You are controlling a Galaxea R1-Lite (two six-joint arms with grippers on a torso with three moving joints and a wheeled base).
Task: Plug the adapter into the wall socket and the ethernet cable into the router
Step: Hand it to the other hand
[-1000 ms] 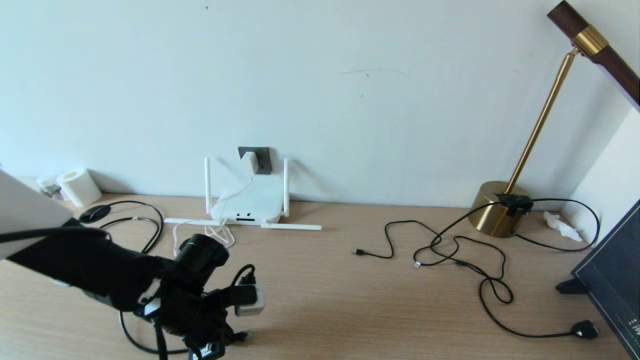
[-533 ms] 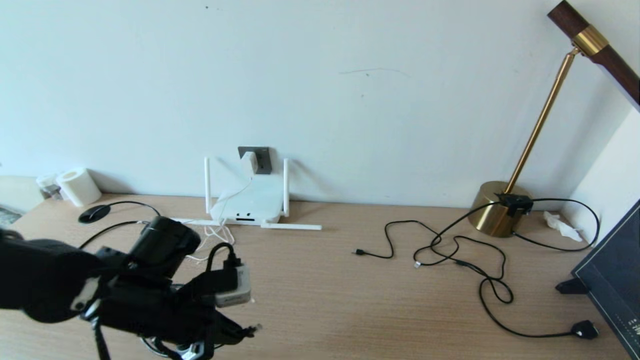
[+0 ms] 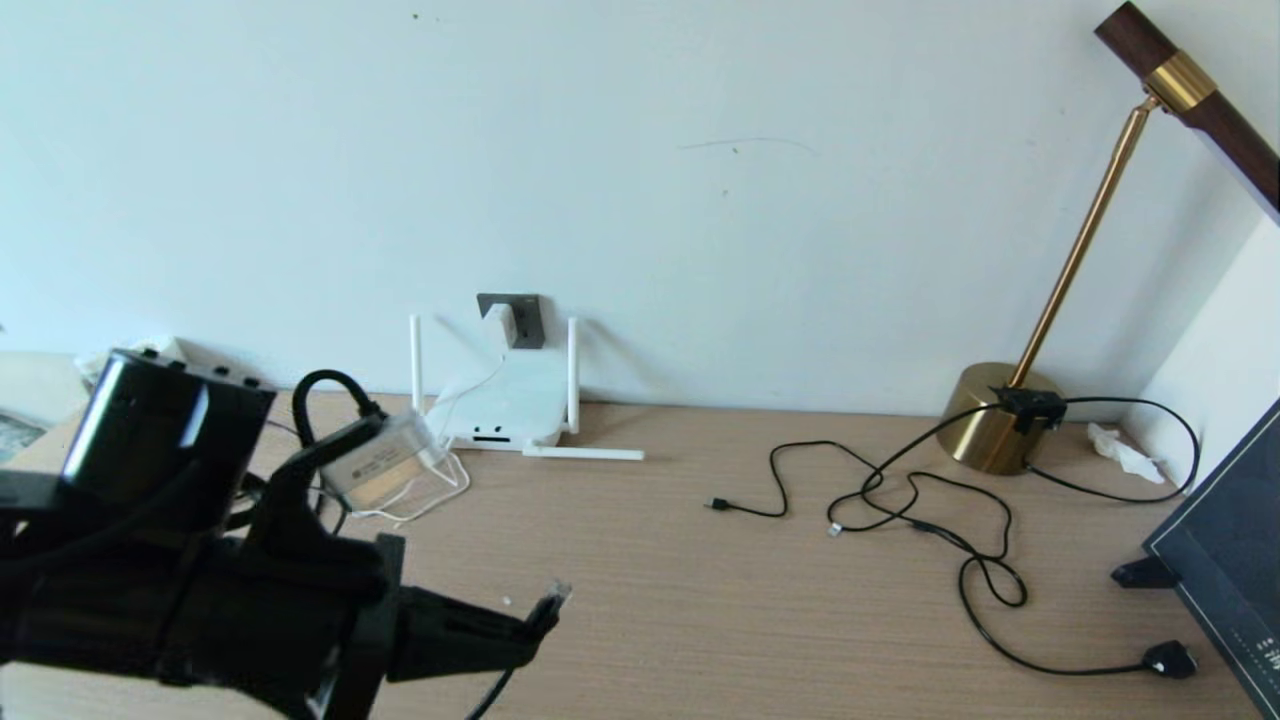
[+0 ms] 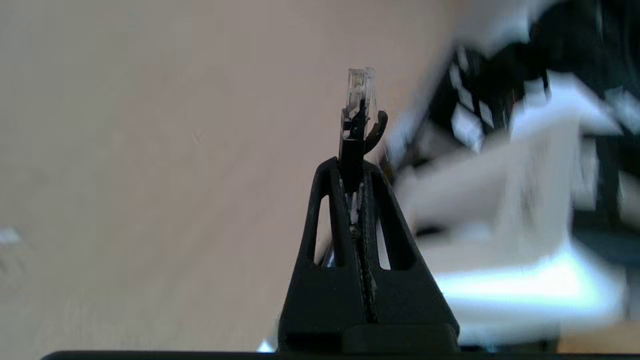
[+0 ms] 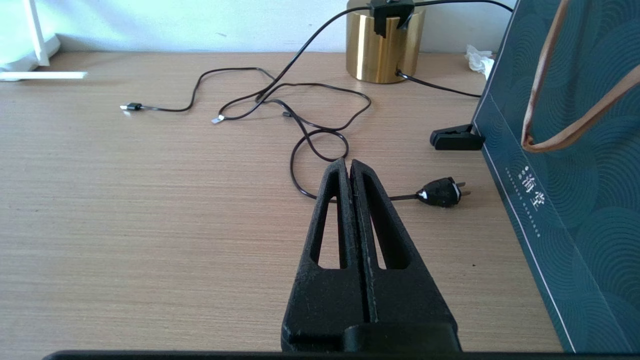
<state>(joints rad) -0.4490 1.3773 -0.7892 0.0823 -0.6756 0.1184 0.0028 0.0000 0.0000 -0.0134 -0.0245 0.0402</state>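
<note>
Wooden desk [image 3: 700, 600] runs along a pale wall. Router [image 3: 505, 405] lies flat against the wall, two antennas upright, two laid on the desk. Wall socket [image 3: 512, 318] just above it, with the adapter [image 3: 497, 322] already seated in it, white cord dropping toward the router. Brass lamp [image 3: 990, 415] far right, thin black cords [image 3: 900, 500] tangled before it. Left gripper [image 3: 535, 615] low at front left, fingers clamped on the ethernet cable [image 4: 357, 115], clear plug tip protruding beyond them; background in its wrist view blurred, probably desk clutter. Right gripper [image 5: 348, 167] pressed closed, empty, above the desk near a black two-pin plug [image 5: 442, 192].
</note>
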